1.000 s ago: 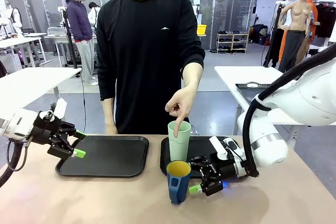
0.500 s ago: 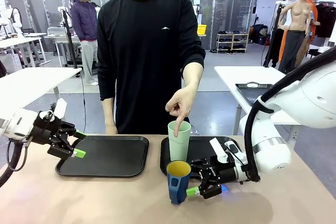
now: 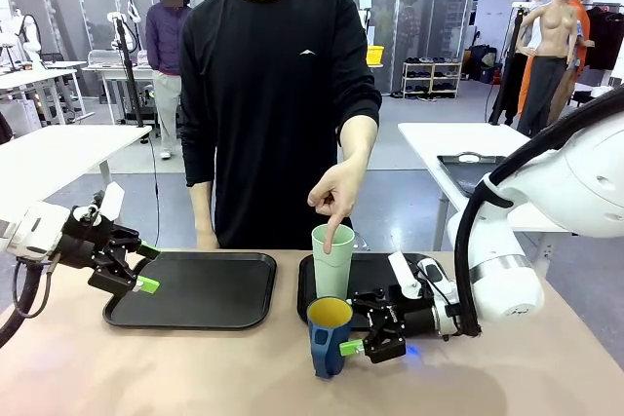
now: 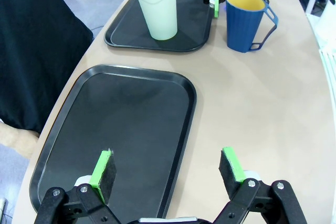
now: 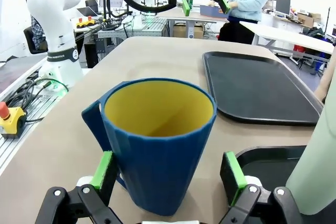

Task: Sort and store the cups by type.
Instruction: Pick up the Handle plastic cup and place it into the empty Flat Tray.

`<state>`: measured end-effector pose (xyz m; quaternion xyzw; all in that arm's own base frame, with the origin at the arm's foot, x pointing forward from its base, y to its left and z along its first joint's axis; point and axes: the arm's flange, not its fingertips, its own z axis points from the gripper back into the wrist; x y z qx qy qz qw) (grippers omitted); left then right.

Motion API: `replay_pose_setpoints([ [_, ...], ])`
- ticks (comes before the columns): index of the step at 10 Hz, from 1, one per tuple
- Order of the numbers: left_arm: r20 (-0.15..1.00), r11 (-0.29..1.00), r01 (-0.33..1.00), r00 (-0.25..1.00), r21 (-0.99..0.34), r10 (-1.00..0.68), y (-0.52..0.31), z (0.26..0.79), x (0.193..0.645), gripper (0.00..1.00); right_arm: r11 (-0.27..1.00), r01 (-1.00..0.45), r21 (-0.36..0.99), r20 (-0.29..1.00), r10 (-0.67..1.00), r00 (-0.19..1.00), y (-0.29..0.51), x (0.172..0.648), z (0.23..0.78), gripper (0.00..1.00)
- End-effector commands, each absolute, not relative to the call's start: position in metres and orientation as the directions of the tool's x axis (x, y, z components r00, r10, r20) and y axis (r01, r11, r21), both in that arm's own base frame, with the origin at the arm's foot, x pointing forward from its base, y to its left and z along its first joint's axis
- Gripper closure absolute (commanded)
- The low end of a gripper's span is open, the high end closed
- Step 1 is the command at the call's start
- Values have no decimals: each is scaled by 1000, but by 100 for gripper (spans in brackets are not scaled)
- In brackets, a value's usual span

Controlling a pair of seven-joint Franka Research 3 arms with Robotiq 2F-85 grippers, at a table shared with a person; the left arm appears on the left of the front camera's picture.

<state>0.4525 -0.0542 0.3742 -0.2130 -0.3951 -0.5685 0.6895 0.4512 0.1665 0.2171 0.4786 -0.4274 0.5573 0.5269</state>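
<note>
1. Jaws of the right gripper [image 5: 167, 174] stand wide apart with the blue mug [image 5: 157, 142] between them; you can see a clear gap only on the right side in the right wrist view, so the green pads [image 5: 103, 171] are not yet pressing on it.

2. Blue mug [image 3: 330, 336]: it stands upright on the bare table [image 3: 195, 377], just in front of the right tray [image 3: 375, 275]. It looks stiff and light, probably plastic, with a smooth faceted wall that may slip. You would do well to clamp across the body below the rim; the handle sticks out to the side right by your left pad, so it may get in the way. Its yellow inside is empty.

3. Green tumbler [image 3: 332, 261]: it stands upright on the near left part of the right tray, just behind the mug. The person's hand [image 3: 336, 194] points a finger down at its rim. Tall, thin-walled and without a handle, it is likely to tip easily and to flex if squeezed hard near the top. Nothing shows inside it from these angles.

4. Left gripper [image 4: 168, 169]: jaws apart and holding nothing, it hangs over the near end of the left tray [image 4: 63, 150].

5. Left tray: nothing lies on it. You may judge it the likely place for one type of cup.
</note>
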Motion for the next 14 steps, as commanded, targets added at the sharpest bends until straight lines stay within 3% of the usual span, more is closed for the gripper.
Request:
replay_pose_setpoints([
  [1, 799, 267, 948, 21, 175, -601, -55, 373, 452, 0, -54, -999, -7, 982, 188, -17, 176, 433, 204, 0],
  [14, 799, 267, 948, 21, 175, -601, -55, 373, 452, 0, -33, -999, 38, 989, 146, 33, 191, 430, 191, 0],
])
